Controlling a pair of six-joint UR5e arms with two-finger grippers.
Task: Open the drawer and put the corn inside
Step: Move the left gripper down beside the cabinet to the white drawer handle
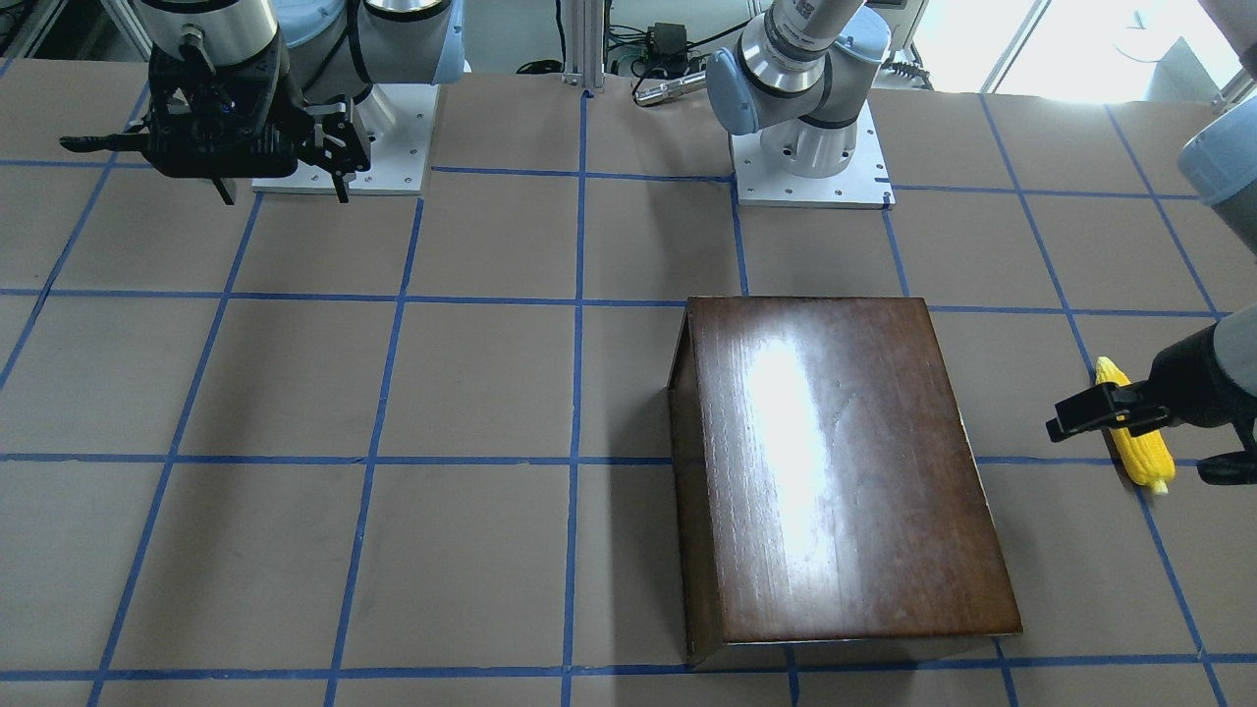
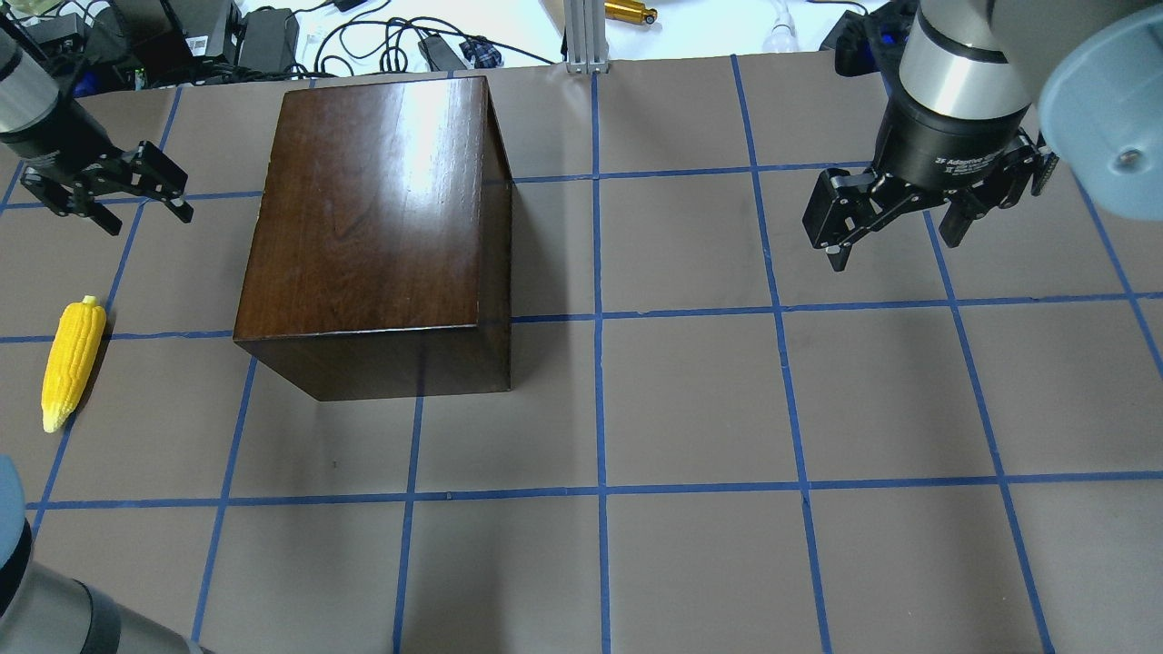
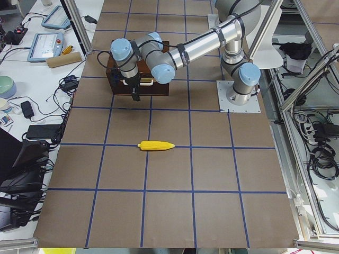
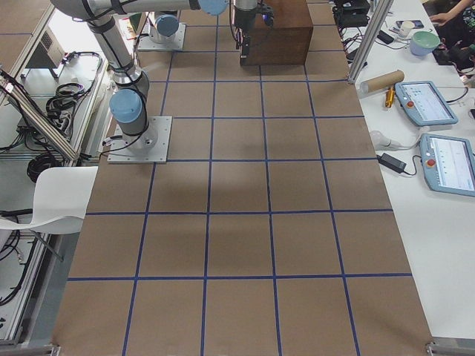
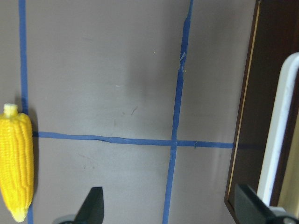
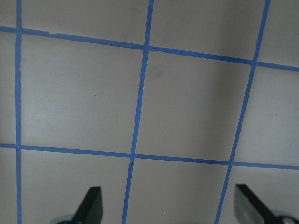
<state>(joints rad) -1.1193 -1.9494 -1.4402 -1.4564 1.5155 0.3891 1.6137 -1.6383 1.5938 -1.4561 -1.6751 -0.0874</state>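
The glossy dark-brown box stands left of the table's middle and also shows in the front-facing view. Its drawer is shut; the dark front panel with a pale handle faces the robot's left. The yellow corn lies on the table left of the box and shows in the left wrist view. My left gripper is open and empty, hovering between corn and drawer front. My right gripper is open and empty, high over the right side.
The table is brown paper with a blue tape grid. The arm bases stand at the robot's edge. Cables and power bricks lie beyond the far edge, behind the box.
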